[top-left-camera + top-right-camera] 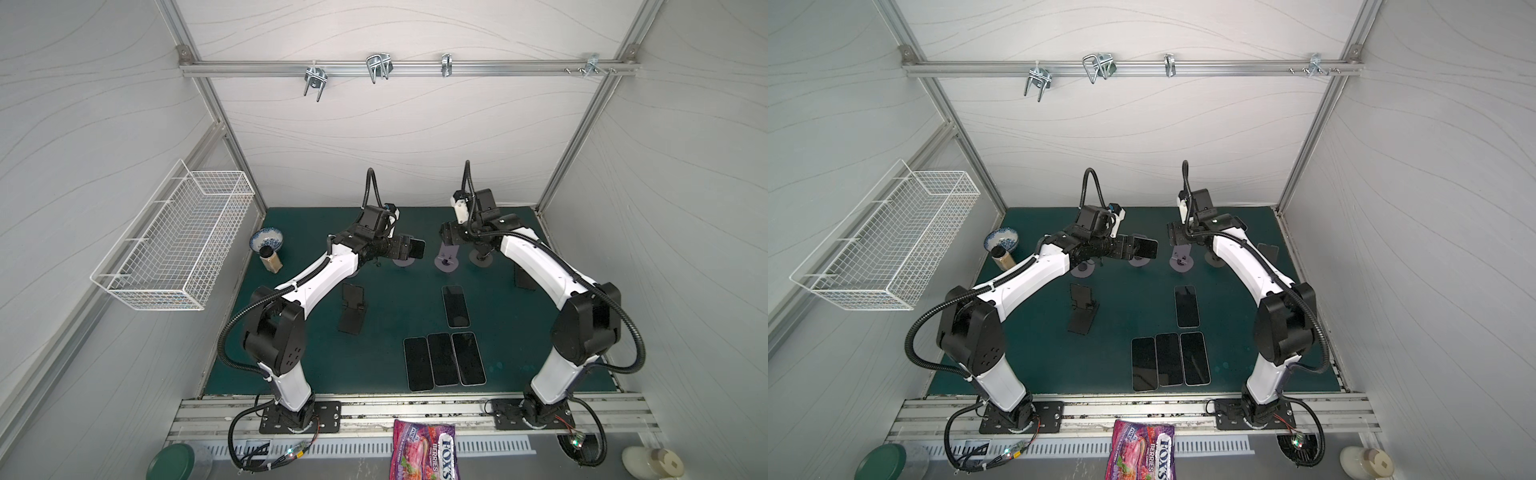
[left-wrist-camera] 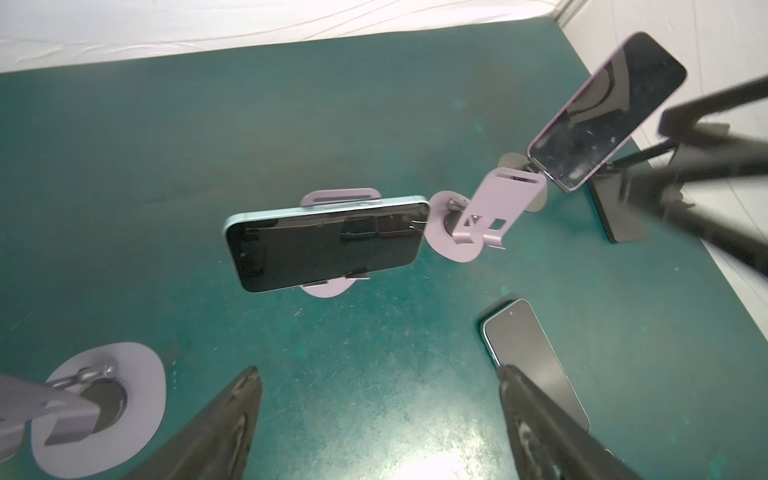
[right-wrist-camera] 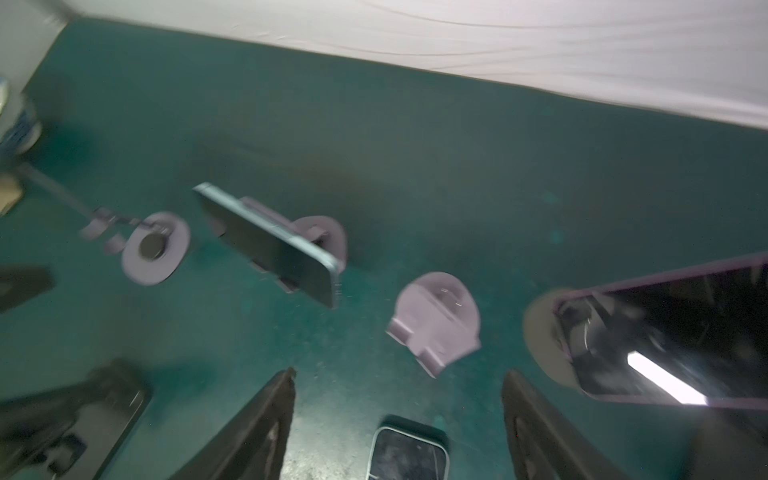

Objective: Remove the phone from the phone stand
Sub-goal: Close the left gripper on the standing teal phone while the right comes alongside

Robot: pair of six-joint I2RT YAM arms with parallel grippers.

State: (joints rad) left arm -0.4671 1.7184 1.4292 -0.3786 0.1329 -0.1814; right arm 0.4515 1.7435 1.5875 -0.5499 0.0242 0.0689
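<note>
Two grippers, jaws apart, empty

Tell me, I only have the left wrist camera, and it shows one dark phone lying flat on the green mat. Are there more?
Observer: Yes, four in all. In both top views three dark-screened phones lie side by side near the front edge of the green mat, and a single dark-screened phone lies behind them.
Operator: Is the right gripper carrying anything?
Observer: No. In the right wrist view the right gripper has its fingers apart, with nothing held between them.
Operator: What sits off to the left, outside my frame?
Observer: A blue and white patterned bowl and a small dark-lidded jar, at the mat's left edge.
</note>
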